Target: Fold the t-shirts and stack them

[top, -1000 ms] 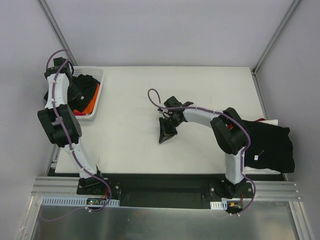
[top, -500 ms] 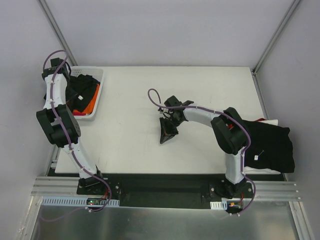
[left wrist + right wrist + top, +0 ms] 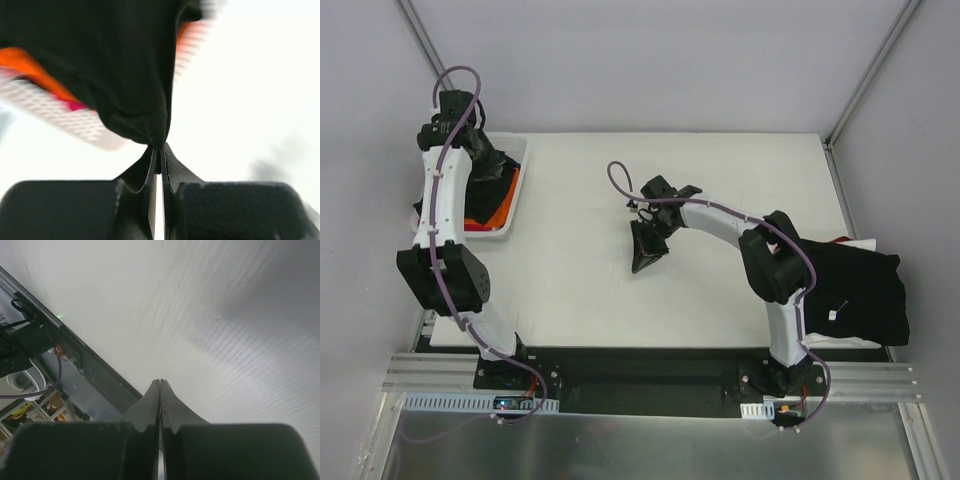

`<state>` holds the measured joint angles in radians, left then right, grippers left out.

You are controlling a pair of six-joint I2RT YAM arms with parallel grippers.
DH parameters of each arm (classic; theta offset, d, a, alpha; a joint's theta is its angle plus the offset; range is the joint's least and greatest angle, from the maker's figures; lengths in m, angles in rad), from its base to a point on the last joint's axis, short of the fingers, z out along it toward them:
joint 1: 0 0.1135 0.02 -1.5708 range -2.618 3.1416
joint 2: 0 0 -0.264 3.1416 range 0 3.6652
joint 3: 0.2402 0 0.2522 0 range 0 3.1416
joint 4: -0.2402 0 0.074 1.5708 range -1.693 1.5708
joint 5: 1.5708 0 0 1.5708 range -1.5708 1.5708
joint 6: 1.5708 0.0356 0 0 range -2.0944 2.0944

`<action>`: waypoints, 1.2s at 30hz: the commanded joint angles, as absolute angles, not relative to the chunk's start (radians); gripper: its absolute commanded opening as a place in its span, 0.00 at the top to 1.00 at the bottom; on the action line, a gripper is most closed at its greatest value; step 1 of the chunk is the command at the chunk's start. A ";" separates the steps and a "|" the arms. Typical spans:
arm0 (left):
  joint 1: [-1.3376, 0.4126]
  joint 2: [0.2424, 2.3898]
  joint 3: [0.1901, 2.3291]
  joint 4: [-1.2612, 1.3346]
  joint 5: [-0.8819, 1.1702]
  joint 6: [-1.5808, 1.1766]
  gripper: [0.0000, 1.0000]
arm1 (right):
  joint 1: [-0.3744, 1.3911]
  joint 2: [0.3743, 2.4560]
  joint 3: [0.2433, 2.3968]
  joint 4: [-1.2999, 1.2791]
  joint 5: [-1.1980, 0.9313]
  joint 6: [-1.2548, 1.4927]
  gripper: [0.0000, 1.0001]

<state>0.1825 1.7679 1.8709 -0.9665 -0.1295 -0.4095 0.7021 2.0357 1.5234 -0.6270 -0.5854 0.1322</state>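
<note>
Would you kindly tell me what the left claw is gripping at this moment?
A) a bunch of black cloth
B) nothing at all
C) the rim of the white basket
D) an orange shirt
A: in the left wrist view the left claw is pinched shut on a gathered fold of the black t-shirt, which hangs in front of the white basket.

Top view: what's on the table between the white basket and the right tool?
Nothing. In the top view only bare white tabletop lies between the basket and the right tool.
</note>
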 commanded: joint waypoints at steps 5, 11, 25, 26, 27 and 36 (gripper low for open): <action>0.008 1.539 1.623 -0.873 0.399 -0.423 1.00 | 0.684 2.089 1.631 -0.756 -0.606 0.074 0.99; -0.182 1.454 1.474 -0.867 0.546 -0.370 1.00 | 0.680 2.079 1.625 -0.764 -0.594 0.081 0.99; -0.411 1.378 1.422 -0.931 0.483 -0.370 1.00 | 0.581 2.134 1.738 -0.781 -0.643 0.091 0.98; -0.419 1.376 1.448 -0.943 0.477 -0.368 1.00 | 0.575 2.143 1.749 -0.788 -0.644 0.089 0.97; -0.429 1.376 1.466 -0.981 0.453 -0.361 1.00 | 0.571 2.152 1.770 -0.792 -0.646 0.090 0.96; -0.623 1.500 1.706 -1.180 0.281 -0.311 1.00 | 0.543 2.174 1.779 -0.792 -0.649 0.077 0.95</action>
